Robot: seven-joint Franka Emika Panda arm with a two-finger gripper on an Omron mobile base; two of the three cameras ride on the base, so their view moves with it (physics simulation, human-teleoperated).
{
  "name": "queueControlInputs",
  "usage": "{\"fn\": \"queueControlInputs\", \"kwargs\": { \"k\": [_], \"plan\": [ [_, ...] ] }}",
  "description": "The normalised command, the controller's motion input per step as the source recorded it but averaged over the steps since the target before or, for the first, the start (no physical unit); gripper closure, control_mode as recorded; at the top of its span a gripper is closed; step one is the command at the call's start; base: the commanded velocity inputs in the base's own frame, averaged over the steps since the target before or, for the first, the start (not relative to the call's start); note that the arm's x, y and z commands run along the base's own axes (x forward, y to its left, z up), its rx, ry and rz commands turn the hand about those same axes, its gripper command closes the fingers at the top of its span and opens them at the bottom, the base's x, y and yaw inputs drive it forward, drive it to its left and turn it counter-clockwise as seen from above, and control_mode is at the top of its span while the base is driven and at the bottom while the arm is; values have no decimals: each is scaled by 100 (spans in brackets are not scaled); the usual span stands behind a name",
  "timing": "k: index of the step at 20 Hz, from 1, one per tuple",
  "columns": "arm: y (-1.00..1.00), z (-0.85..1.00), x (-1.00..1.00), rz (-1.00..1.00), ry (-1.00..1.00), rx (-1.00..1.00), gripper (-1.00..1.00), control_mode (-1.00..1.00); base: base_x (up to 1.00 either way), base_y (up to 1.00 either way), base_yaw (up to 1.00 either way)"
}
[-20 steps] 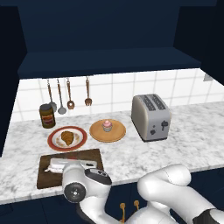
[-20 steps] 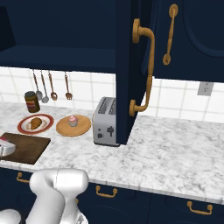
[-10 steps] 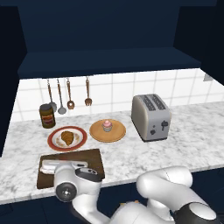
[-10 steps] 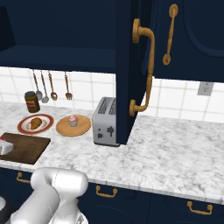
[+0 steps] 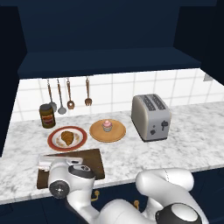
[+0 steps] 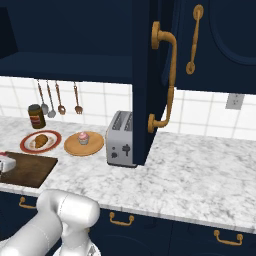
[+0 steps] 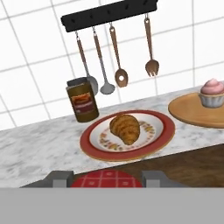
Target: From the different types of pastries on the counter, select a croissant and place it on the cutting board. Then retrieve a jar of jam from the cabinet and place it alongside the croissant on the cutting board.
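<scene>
Gripper: the fingertips are clamped on either side of a round red thing with a pale check pattern. By its colour and shape it is judged to be the jar of jam, seen partly at the foot of the hand view. The jaws stand fairly wide apart because the jar fills the space between them. Position: low over the near left end of the cutting board. Whether the jar touches the wood or hangs just above it cannot be told. Cutting board: dark brown, nothing else on it as far as can be seen. Croissant: golden-brown, lying in the middle of the red-rimmed plate just beyond the board's far edge, not on the board. Cupcake: pink-frosted, on the wooden plate beside it. Brown jar: orange label, by the tiled wall behind the croissant's plate. Cabinet: dark recess above the counter. Status, as judged: jam out of the cabinet and in hand at the board. Setting it down and shifting the croissant onto the board are outstanding.
</scene>
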Motion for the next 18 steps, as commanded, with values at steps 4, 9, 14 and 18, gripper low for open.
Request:
{"fn": "queueControlInputs", "kwargs": {
  "k": [4, 9, 14, 18],
  "plan": [
    [0, -6, 8, 1, -4, -1, 100, -100, 0, 0, 0],
    [2, -60, 0, 0, 0, -14, 100, -100, 0, 0, 0],
    [11, -57, 0, 0, 0, -11, 100, -100, 0, 0, 0],
    [21, -57, 8, 0, 0, -14, -100, -100, 0, 0, 0]
  ]
}}
